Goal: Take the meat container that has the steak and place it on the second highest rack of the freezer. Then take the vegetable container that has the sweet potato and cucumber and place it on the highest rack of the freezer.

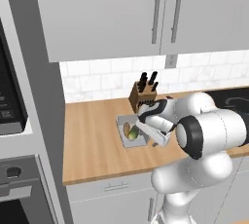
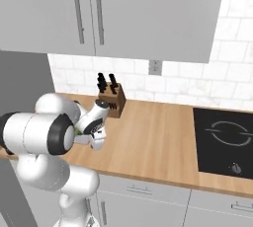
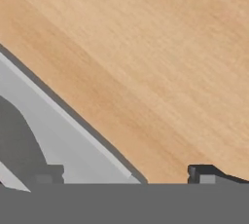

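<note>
A: One grey vegetable container (image 1: 130, 131) sits on the wooden counter (image 1: 92, 140), at about 9 o'clock of the arm's wrist in the left base view. Inside it lie the yellow-green cucumber (image 1: 132, 133) and, touching it at 9 o'clock, a sliver of the orange-brown sweet potato (image 1: 127, 130).

B: Where is the gripper?

A: The gripper (image 1: 146, 131) hangs low over the container's right-hand rim, with the white hand slanting down from 2 o'clock. In the hand view one dark finger tip (image 3: 206, 173) stands over bare counter wood (image 3: 146, 57) outside the tray; the other (image 3: 46, 175) stands on the inside of the tray's pale wall (image 3: 73, 135). The wall runs between them from 10 o'clock to 5 o'clock.

B: And the jaws?

A: Spread fully wide, straddling that wall, with nothing gripped. Whether either tip touches the tray cannot be told.

B: What surrounds the container?

A: A wooden knife block (image 1: 143, 96) with black handles stands just behind it at 1 o'clock, against the white tiled wall (image 1: 97, 77). In the right base view the same block (image 2: 112, 102) is at 1 o'clock of the hand, and a black cooktop (image 2: 225, 142) lies well apart at 3 o'clock. Grey wall cabinets (image 1: 121, 13) hang above. A black-windowed oven (image 1: 9, 101) fills the tall unit at 9 o'clock.
</note>
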Controlling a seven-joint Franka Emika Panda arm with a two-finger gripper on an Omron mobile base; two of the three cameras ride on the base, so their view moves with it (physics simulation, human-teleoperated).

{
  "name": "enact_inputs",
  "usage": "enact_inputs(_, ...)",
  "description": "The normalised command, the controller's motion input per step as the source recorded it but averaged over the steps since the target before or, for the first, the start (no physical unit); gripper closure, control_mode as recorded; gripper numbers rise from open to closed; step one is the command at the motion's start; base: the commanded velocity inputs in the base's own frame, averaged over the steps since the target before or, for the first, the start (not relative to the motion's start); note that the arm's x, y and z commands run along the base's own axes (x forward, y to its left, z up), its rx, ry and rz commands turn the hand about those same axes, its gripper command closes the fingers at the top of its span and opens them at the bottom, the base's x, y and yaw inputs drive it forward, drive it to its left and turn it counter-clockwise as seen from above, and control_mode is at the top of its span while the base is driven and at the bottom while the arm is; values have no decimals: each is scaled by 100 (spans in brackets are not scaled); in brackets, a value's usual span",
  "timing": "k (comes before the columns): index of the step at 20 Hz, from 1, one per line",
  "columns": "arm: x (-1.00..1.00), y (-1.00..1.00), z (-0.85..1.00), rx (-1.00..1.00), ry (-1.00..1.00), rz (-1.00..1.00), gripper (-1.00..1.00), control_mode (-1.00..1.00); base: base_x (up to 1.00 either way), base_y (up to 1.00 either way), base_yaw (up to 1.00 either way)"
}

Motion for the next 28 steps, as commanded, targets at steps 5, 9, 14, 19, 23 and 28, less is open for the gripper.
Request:
enact_inputs(5,-7,56,-90,-4,12,5,100,-100,0,0,0)
enact_inputs(9,0,46,-77,-1,6,5,100,-100,0,0,0)
enact_inputs(14,-4,27,-33,0,1,7,100,-100,0,0,0)
enact_inputs(19,-16,32,5,0,-3,0,100,-100,0,0,0)
enact_inputs(23,-8,24,19,0,-6,0,100,-100,0,0,0)
enact_inputs(28,-17,8,28,0,-16,0,100,-100,0,0,0)
